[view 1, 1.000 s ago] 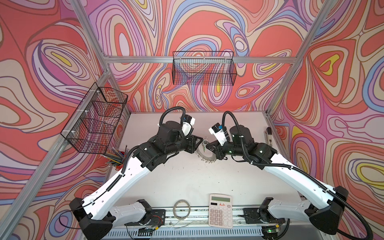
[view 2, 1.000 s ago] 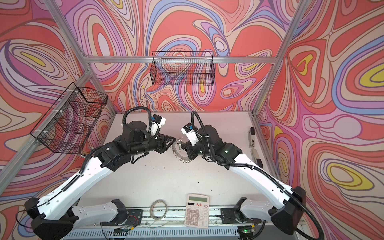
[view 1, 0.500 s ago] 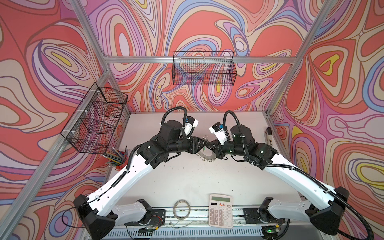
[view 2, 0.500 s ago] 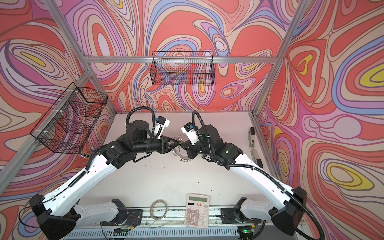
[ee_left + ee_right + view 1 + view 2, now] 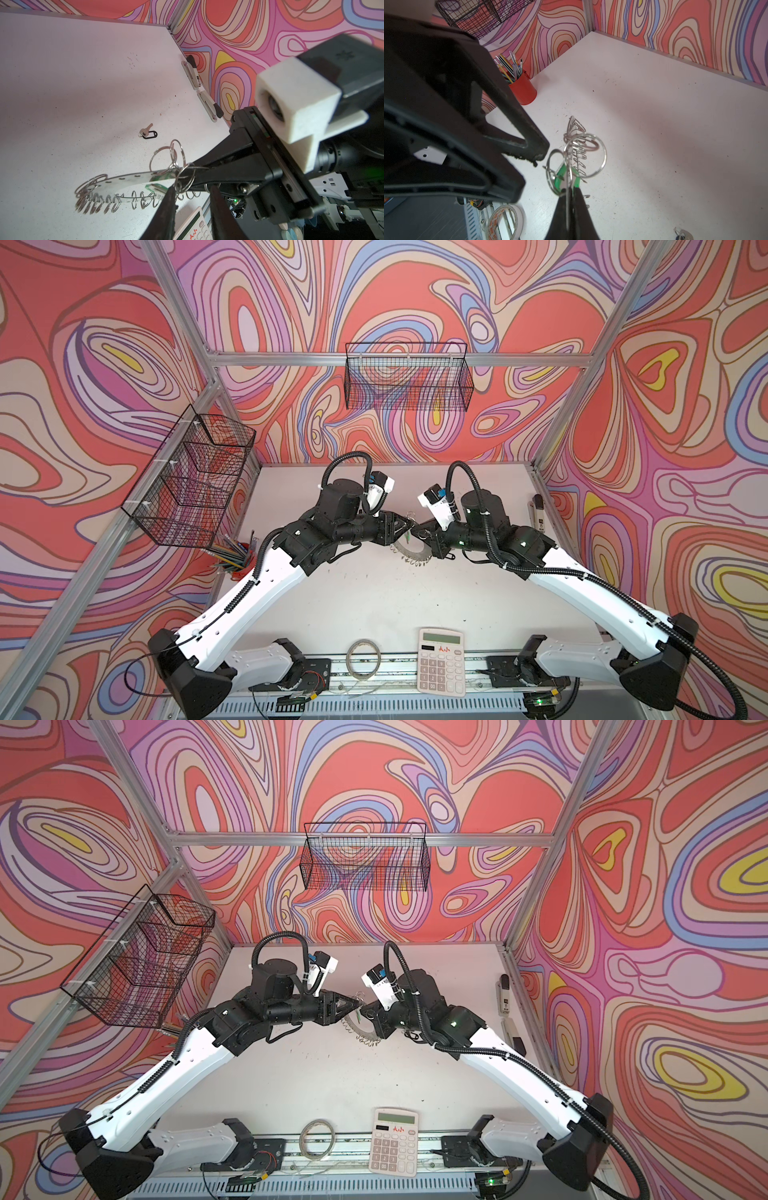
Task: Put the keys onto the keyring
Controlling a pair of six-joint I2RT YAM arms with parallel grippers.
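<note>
The right gripper [image 5: 568, 192] is pressing its jaws together on the thin rim of the keyring [image 5: 128, 178], holding the disc over the middle of the worktop [image 5: 374, 605], a little toward the far edge; wire loops [image 5: 97, 204] are hanging all round its outer edge; the green-tagged key [image 5: 559, 176] is sitting against the disc just beside the right fingertips, though whether it is threaded on a loop I cannot tell. The left gripper [image 5: 192, 188] is facing the disc from the opposite side with its jaws apart, its fingers [image 5: 170, 204] just beside the larger loops; nothing is showing pinched between them. The black-tagged key [image 5: 148, 133] is lying flat on the worktop, apart from the keyring, toward the right edge where two staplers [image 5: 192, 72] are lying; a calculator [image 5: 440, 662] and a tape roll [image 5: 364, 657] are sitting at the near edge; a red pen pot [image 5: 523, 91] is standing at the left edge.
</note>
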